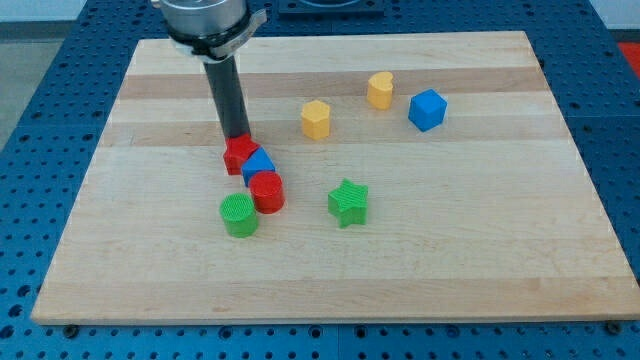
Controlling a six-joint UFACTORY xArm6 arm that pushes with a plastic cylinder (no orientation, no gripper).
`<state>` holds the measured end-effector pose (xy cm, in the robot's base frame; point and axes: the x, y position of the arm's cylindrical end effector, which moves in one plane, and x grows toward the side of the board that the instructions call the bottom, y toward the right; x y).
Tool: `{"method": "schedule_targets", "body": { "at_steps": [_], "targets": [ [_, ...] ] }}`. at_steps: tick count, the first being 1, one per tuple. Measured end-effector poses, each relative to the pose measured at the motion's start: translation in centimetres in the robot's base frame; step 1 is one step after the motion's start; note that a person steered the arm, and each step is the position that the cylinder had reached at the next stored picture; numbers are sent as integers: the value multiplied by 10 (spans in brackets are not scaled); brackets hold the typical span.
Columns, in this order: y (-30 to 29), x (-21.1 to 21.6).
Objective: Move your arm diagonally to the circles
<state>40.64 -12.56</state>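
My tip [238, 138] rests at the upper edge of a red star block [239, 155], left of the board's middle. Below it a blue block [258, 165] touches the red star, and a red circle block [267, 191] sits just under the blue one. A green circle block [239, 215] stands at the red circle's lower left, touching it. The two circles lie below and slightly to the right of my tip, with the red star and blue block between.
A green star block [348, 203] stands to the right of the circles. A yellow hexagon block [316, 119], a yellow heart block [379, 90] and a blue cube [427, 109] sit at the upper right of the wooden board [480, 250].
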Motion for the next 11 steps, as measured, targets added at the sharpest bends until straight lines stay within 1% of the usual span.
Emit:
{"method": "schedule_targets", "body": {
  "at_steps": [2,3,4,7,8,10,11],
  "targets": [
    [-17,16],
    [-43,22],
    [-58,46],
    [-58,164],
    [-46,165],
    [-40,164],
    [24,159]
  ]
}}
